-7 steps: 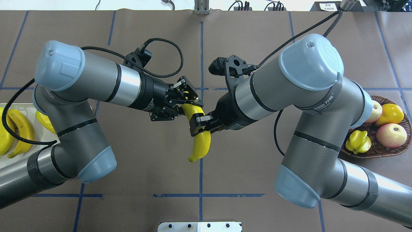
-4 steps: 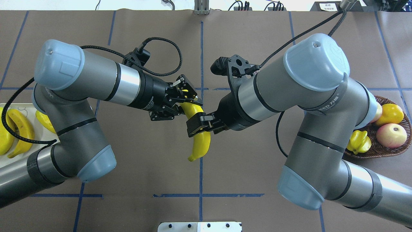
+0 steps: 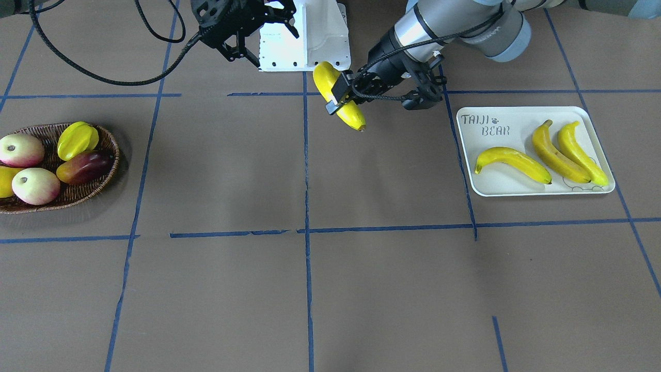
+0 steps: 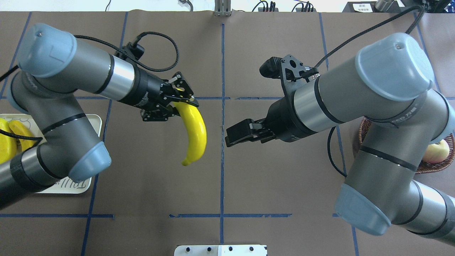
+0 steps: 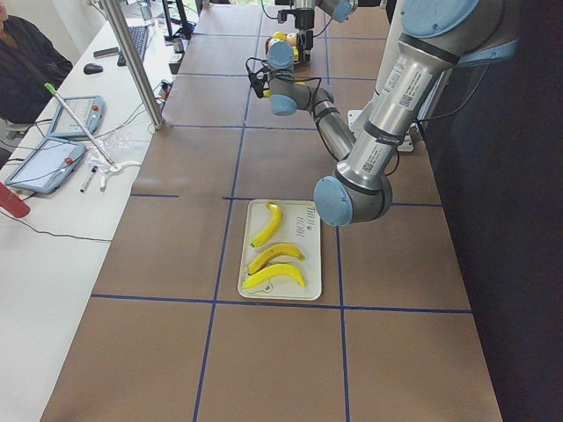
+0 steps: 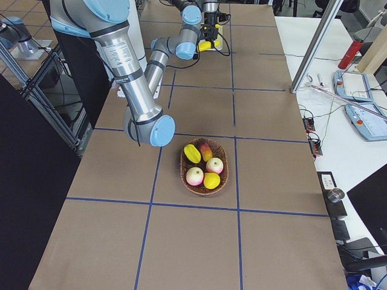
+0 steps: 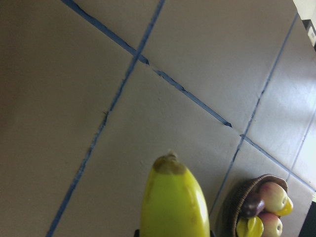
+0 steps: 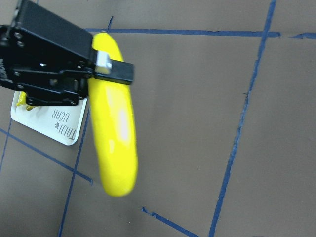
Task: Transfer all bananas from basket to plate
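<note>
My left gripper (image 4: 179, 106) is shut on the top end of a yellow banana (image 4: 194, 133), which hangs above the table left of the centre line. The front view shows the same grip (image 3: 342, 98). My right gripper (image 4: 229, 137) is open and empty, just right of the centre line and apart from the banana. Three bananas (image 3: 516, 163) lie on the off-white plate (image 3: 516, 119) printed "TAIJI BEAR"; in the overhead view the plate (image 4: 71, 185) is partly under my left arm. The wicker basket (image 3: 62, 204) holds no banana that I can see.
The basket holds pink-cream apples (image 3: 35, 186), a star fruit (image 3: 77, 140), a dark red fruit (image 3: 85, 166) and an orange-yellow fruit; my right arm covers most of it in the overhead view (image 4: 435, 168). A white mount plate (image 3: 310, 46) sits at the robot's base. Blue tape lines cross the brown table.
My right gripper has let go of the banana and drawn back to the right. My left gripper keeps the banana and has carried it left, towards the plate side.
</note>
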Tool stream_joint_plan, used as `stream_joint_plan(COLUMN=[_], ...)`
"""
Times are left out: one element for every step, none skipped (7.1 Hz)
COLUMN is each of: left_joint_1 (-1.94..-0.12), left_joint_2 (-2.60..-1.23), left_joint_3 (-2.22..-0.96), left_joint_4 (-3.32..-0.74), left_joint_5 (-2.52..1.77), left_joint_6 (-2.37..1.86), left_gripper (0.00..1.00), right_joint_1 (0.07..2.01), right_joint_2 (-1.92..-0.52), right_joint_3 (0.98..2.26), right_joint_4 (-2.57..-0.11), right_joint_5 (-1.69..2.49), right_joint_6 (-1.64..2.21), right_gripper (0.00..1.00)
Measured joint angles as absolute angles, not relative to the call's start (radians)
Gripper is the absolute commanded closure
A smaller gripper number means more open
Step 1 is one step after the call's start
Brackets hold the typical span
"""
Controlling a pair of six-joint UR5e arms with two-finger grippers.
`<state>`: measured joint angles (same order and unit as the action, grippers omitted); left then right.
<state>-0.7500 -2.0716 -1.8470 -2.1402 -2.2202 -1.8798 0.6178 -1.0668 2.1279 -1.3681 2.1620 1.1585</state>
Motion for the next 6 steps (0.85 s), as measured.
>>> stream_joint_plan(left_joint_1=[-0.817,-0.869,-0.906,-0.939,-0.971,-0.997], left_joint_2=[-2.008,-1.926,-1.832,-1.746,-1.662,-1.588], left_joint_3=[-1.852,-1.855,-1.855,-1.855,-1.857,-1.852], left_joint_4=[-2.107,-2.094,-2.089,-2.087,-2.087,-2.086], left_joint_5=[-2.289,-2.33,-2.346,-2.35,-2.349,-2.344], left_joint_6=[-1.803,-1.734,-1.686,-1.654,-1.615,-1.563], left_gripper=[1.0,1.0,1.0,1.0,1.0,1.0], right_joint_1=[0.638,0.658,0.677,0.693,0.708,0.718], right_joint_2=[-1.089,-1.11,-1.133,-1.155,-1.176,-1.19], right_joint_3=[2.133,2.133,2.134,2.134,2.133,2.132], right_joint_4=[-1.37,-1.371,-1.371,-1.372,-1.372,-1.372], right_joint_5=[2.162,2.162,2.162,2.163,2.164,2.164], right_joint_6=[1.159,1.159,1.159,1.159,1.158,1.158], right_gripper=[0.0,0.0,0.0,0.0,0.0,0.0])
